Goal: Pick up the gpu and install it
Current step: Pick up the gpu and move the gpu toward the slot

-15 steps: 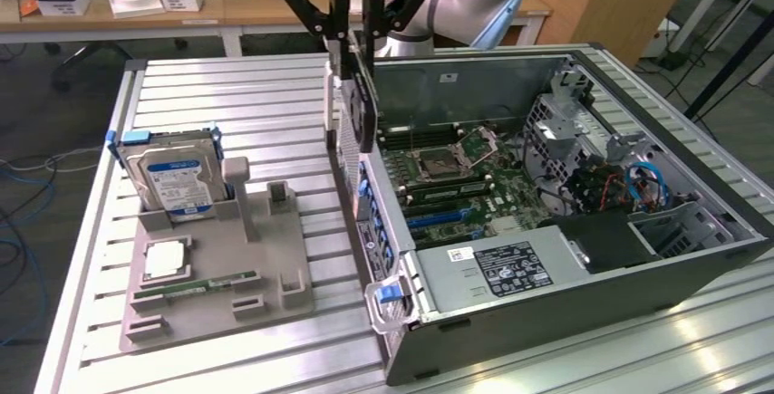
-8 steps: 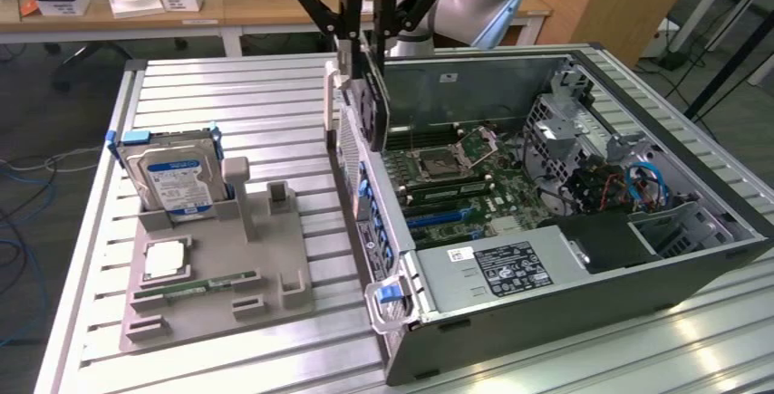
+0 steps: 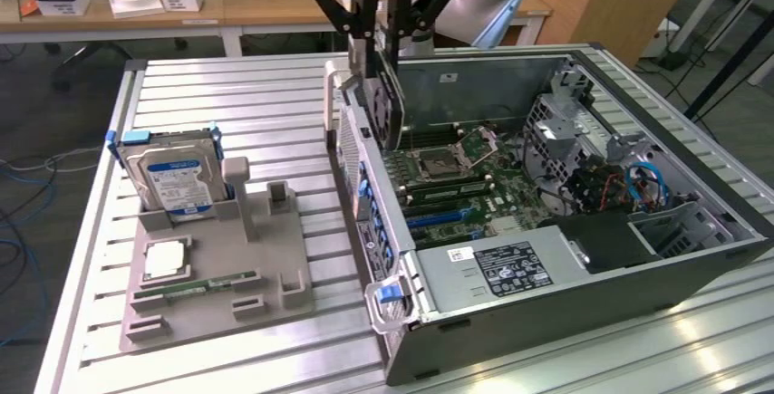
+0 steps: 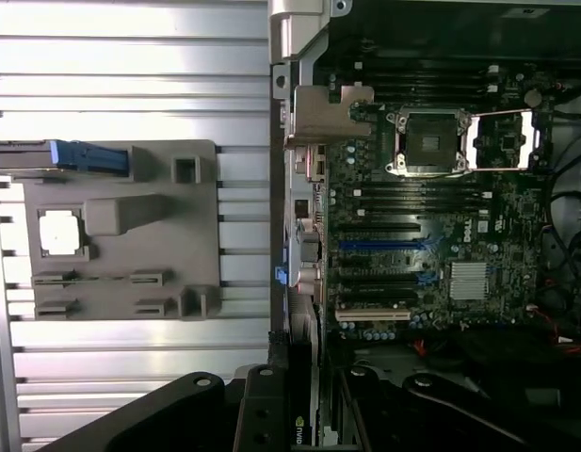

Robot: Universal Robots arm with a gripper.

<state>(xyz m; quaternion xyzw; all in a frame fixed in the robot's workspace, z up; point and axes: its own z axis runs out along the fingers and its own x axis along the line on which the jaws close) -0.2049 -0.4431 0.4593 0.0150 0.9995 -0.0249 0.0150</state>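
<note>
Gripper (image 3: pixel 387 50) is clamping the gpu (image 3: pixel 384 109) upright above the case (image 3: pixel 484 75); any tilt is risking a strike on its rear wall.

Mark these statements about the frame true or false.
1. The gripper holds the gpu upright over the open computer case. True.
2. The gpu is seated in a motherboard slot. False: it hangs above the case's edge, and the blue slot is bare.
3. The hard drive lies flat on the table. False: it stands on edge in the grey holder.
4. A memory stick lies in the grey holder. True.
5. The computer case's side panel is closed. False: the case is open and the motherboard is exposed.
</note>
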